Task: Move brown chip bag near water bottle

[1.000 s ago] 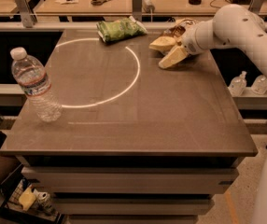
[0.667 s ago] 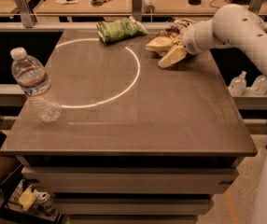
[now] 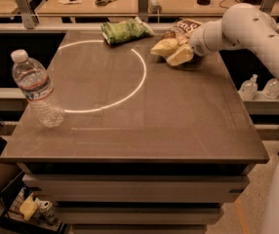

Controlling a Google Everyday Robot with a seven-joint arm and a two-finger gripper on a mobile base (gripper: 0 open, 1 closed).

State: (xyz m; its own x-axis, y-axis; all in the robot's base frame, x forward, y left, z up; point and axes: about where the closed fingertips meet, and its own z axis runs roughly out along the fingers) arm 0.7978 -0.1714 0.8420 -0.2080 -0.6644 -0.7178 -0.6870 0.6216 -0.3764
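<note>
Brown chip bag (image 3: 174, 48) sits bunched at the desk's (image 3: 169, 126) far right, between the fingers of the pincer (image 3: 189, 50), which is still closing on its crumpled foil. The water bottle (image 3: 34, 89) stands upright, well apart at the near left edge.

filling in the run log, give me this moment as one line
gripper: at brown chip bag, far right of table | water bottle: upright, front left edge | task: bag not yet near bottle
</note>
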